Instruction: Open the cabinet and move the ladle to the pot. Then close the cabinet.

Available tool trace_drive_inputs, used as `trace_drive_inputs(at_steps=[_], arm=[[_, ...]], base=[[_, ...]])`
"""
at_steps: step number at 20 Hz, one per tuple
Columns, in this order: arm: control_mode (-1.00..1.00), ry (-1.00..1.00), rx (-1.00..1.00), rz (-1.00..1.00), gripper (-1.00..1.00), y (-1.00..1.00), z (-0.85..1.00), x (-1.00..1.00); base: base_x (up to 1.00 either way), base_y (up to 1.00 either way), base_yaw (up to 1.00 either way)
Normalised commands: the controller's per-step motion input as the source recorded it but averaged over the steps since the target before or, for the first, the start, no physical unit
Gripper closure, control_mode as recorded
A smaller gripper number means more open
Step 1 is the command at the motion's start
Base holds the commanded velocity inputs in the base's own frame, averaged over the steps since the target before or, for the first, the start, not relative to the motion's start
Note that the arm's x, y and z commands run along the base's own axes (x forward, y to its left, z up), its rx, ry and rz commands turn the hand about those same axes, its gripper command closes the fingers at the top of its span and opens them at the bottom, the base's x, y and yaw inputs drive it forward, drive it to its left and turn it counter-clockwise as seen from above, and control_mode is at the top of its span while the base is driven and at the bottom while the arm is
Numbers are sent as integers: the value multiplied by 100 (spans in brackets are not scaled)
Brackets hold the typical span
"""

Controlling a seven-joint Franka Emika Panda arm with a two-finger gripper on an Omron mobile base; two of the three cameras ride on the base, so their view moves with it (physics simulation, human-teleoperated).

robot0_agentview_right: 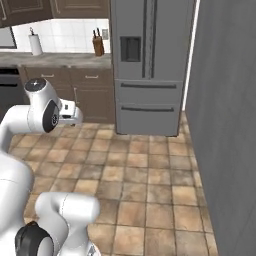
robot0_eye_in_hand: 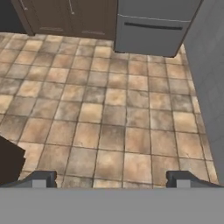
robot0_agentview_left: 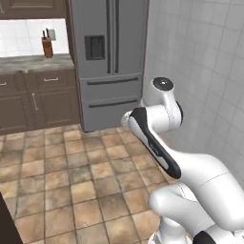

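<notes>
Hovering over tiled floor (robot0_eye_in_hand: 113,109), fingers (robot0_eye_in_hand: 41,179) spread wide, empty; fridge (robot0_eye_in_hand: 153,26) ahead.

A floor of mottled tan tiles (robot0_eye_in_hand: 113,113) runs to a grey French-door refrigerator (robot0_agentview_left: 109,62) at the far side. Left of it stand dark brown lower cabinets (robot0_agentview_right: 82,95) under a stone counter (robot0_agentview_left: 33,62), bearing a knife block (robot0_agentview_left: 46,46) and paper towel roll (robot0_agentview_right: 35,44). White tiled wall (robot0_agentview_left: 200,71) stands right.

The tall grey double-door fridge (robot0_agentview_right: 149,65) stands on the brown tiled floor (robot0_agentview_right: 140,175), between the dark wooden lower cabinets (robot0_agentview_right: 75,95) to its left and the grey wall (robot0_agentview_right: 225,125) to its right. On the stone countertop (robot0_agentview_right: 60,60) sit 1 wooden knife block (robot0_agentview_right: 98,46) and, further left, 1 white paper-towel roll (robot0_agentview_right: 35,44).
</notes>
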Motion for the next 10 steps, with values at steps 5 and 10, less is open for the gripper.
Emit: trace_drive_inputs(at_steps=[5, 10], arm=[[100, 0, 0, 0, -100, 0, 0, 0], [100, 0, 0, 0, -100, 0, 0, 0]], base=[[100, 40, 0], [100, 58, 0]])
